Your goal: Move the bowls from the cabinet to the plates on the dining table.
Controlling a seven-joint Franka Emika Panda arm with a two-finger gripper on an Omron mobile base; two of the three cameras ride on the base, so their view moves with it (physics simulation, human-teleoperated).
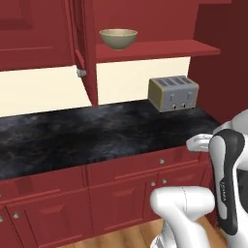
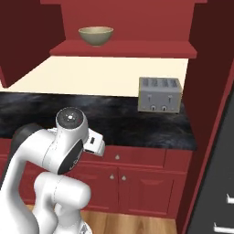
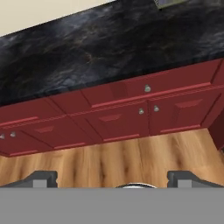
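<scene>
Olive-tan bowl (image 1: 118, 38) sits upright on the red shelf (image 1: 160, 49) of the open wall cabinet (image 1: 43, 34), toward the shelf's left end, golden-tan inside just visible over the rim. From the right base view the same bowl (image 2: 96, 35) stands alone on the shelf (image 2: 123, 48), well above the desk.

Cabinet door (image 1: 86, 51) hangs open, edge-on, just left of the bowl; its small silver knob (image 1: 81, 72) shows near the lower edge. Cream wall (image 1: 126, 80) runs below the shelf.

Black marbled desk (image 1: 87, 133) spreads beneath the cabinet. A silver toaster (image 1: 173, 93) stands on it at the back right, below the shelf's right part and well apart from the bowl. In the right base view the toaster (image 2: 160, 94) sits near the tall red side panel (image 2: 210, 91).

Red drawers and lower doors with round knobs (image 1: 121, 186) front the desk; wood-plank floor (image 3: 122, 157) lies below them.

Hand (image 2: 97, 145) is low, in front of the drawer fronts at about the desk's edge height, far below the bowl and touching nothing. In the hand view its two dark fingertips (image 3: 41, 177) stand far apart at the bottom corners: fingers spread wide, nothing between them. That view looks at the drawer fronts, the desk top (image 3: 109, 43) and the floor, tilted.
</scene>
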